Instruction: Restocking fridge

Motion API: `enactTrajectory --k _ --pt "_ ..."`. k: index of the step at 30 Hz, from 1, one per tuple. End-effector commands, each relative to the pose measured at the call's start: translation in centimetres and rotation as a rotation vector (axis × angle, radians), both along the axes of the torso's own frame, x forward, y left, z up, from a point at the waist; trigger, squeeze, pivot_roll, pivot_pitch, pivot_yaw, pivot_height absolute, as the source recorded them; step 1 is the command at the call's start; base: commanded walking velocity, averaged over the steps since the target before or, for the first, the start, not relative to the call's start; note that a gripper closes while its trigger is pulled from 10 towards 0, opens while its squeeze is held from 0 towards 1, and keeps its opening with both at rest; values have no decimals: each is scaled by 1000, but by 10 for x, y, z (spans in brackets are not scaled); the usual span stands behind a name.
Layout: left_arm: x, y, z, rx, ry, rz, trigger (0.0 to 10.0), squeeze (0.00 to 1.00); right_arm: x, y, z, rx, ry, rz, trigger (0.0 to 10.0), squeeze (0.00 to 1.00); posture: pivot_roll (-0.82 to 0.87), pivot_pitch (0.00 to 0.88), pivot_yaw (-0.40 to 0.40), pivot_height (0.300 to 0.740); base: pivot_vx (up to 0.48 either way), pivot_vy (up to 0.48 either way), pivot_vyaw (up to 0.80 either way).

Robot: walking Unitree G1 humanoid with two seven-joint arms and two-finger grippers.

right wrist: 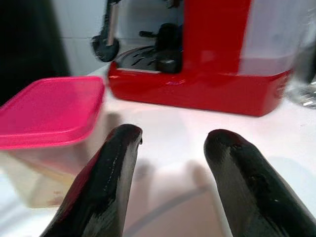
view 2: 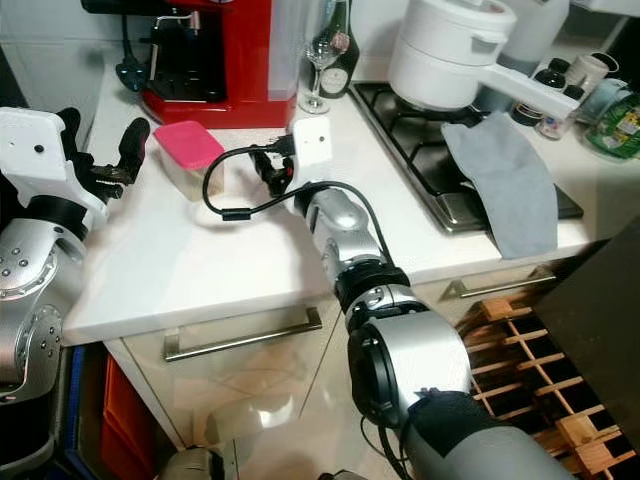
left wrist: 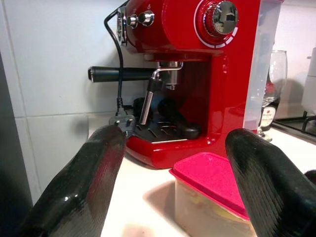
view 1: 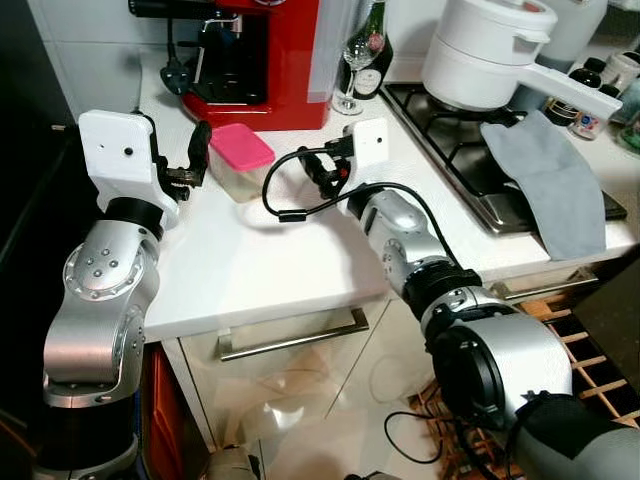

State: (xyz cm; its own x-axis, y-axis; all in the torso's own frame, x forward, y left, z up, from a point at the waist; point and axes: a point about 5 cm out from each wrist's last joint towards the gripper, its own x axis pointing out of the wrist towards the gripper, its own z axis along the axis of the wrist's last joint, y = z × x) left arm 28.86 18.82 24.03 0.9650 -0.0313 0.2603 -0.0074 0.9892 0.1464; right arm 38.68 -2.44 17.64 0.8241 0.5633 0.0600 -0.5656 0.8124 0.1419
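A clear food container with a pink lid (view 1: 240, 158) stands on the white counter (view 1: 250, 270), in front of the red espresso machine (view 1: 262, 60). My left gripper (view 2: 100, 150) hovers just left of the container, open, with one finger (view 1: 201, 146) close to its left side. In the left wrist view the container (left wrist: 212, 197) lies ahead, nearer one finger (left wrist: 261, 177). My right gripper (view 1: 322, 172) is low over the counter to the container's right, open and holding nothing. In the right wrist view the pink lid (right wrist: 49, 108) sits off to one side of the open gripper (right wrist: 173, 140).
Behind the container are a wine glass (view 1: 360, 55) and a dark bottle (view 1: 375, 40). A hob (view 1: 470, 150) on the right carries a white pot (view 1: 490, 50) and a grey cloth (view 1: 555, 185). Below the counter edge are a drawer handle (view 1: 295, 335) and a wooden rack (view 1: 590, 350).
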Motion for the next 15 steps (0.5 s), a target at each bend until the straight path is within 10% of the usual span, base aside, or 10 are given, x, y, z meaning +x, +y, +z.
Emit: enactTrajectory --k 1,15 --pt "3 -4 5 6 -19 -14 10000 0 0 4 1 5 13 13 10000 0 236 0 -114 740 0 0 0" --pt "4 -8 4 1 -20 -21 10000 0 -10 29 -12 7 128 72 10000 0 238 0 -126 740 0 0 0"
